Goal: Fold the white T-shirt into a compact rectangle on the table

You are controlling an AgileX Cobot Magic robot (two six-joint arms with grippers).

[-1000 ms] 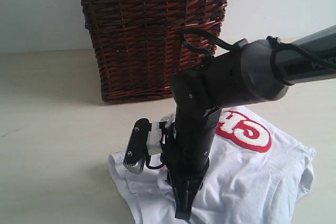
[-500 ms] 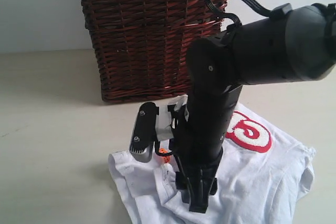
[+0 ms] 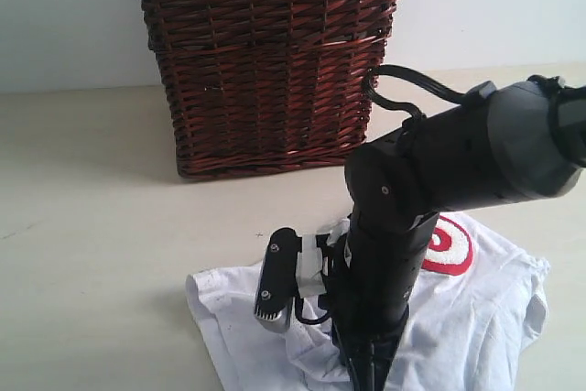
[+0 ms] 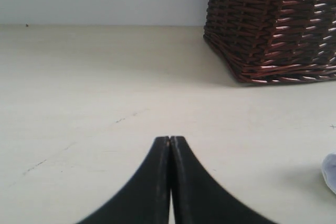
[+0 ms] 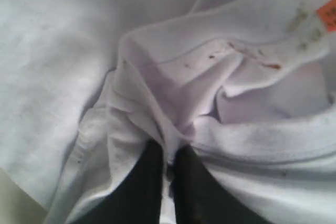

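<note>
Pinching a raised fold of the white T-shirt (image 3: 476, 318) just beside its neck band (image 5: 273, 142), my right pincer (image 5: 168, 156) has its two black fingers (image 5: 149, 182) almost together, with a thin ridge of cloth caught between them. I cannot tell whether I hold one layer or several. The orange tag (image 5: 328, 14) sits a little way off along the neckline.

The shirt lies bunched on the table (image 3: 92, 226) in front of the wicker basket (image 3: 265, 61) and apart from it. Its red print (image 3: 449, 246) faces up, partly hidden behind my right arm. My left pincer (image 4: 169, 139) is pressed together and empty, well up over bare tabletop off to the side, with only a sliver of shirt at the edge of its view.

As I judge it, the folding proper has hardly begun: the cloth is too rumpled to crease cleanly, so this pinch is for spreading it out.

To do that well, I would:
- Raise the fold slowly, only far enough to free it from the heap, and watch for the ridge sliding out, since the bite looks shallow.
- Draw the neckline away from the hem so the body trails flat, not lifting the whole shirt.
- Bring the left pincer over to take the opposite shoulder, so the pull is even and the shirt does not twist.
- Stay clear of the basket.
</note>
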